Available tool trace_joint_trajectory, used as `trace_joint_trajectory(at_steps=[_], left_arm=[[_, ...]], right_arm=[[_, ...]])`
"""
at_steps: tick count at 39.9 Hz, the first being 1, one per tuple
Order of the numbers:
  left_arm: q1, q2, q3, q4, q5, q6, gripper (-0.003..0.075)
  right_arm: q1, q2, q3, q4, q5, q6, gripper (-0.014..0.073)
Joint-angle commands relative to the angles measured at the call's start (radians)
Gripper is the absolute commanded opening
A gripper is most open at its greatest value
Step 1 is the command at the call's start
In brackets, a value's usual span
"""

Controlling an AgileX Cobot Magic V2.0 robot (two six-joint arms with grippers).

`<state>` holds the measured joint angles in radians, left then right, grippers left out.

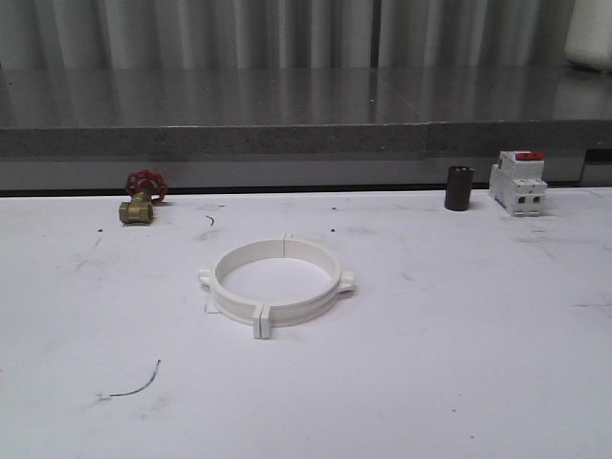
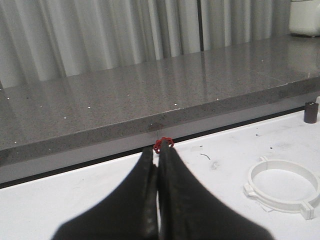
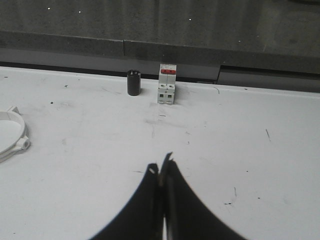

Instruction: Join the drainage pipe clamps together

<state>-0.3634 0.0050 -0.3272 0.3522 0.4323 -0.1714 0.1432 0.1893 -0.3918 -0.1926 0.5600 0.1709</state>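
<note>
The two white drainage pipe clamps (image 1: 275,284) lie in the middle of the table, set end to end as one ring, their flat flanges meeting at the front and back and a small tab on each side. The same ring (image 2: 282,185) lies off to one side of my left gripper (image 2: 157,151), whose black fingers are pressed together with nothing between them. A piece of the ring's rim (image 3: 15,135) sits at the edge of the right wrist view. My right gripper (image 3: 161,167) is shut and empty above bare table, well away from the ring.
A brass valve with a red handwheel (image 1: 142,197) stands at the back left. A dark cylinder (image 1: 459,187) and a white breaker with a red switch (image 1: 518,182) stand at the back right. A grey stone ledge (image 1: 287,120) runs behind the table. A thin dark scuff marks the table front left.
</note>
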Motion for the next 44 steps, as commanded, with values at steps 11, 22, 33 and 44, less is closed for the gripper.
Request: trace_joint_trajectory(at_steps=[11,22,33,44], left_arm=[[0.002,0.001,0.011,-0.103,-0.12,0.101,-0.002],[0.162,-0.032,0.171,-0.394,-0.317,0.305,-0.002],[0.258,-0.032,0.318,-0.4,-0.432,0.238,-0.002],[0.275,-0.032,0.335,-0.394,-0.397,0.231,-0.002]], right_arm=[[-0.005,0.01,-0.027,-0.021,-0.083,-0.008,-0.0113],[-0.005,0.01,-0.027,-0.021,-0.083,-0.008,-0.0113],[-0.005,0.01,-0.027,-0.021,-0.083,-0.008,-0.0113],[-0.005,0.01,-0.027,-0.021,-0.083,-0.008,-0.0113]])
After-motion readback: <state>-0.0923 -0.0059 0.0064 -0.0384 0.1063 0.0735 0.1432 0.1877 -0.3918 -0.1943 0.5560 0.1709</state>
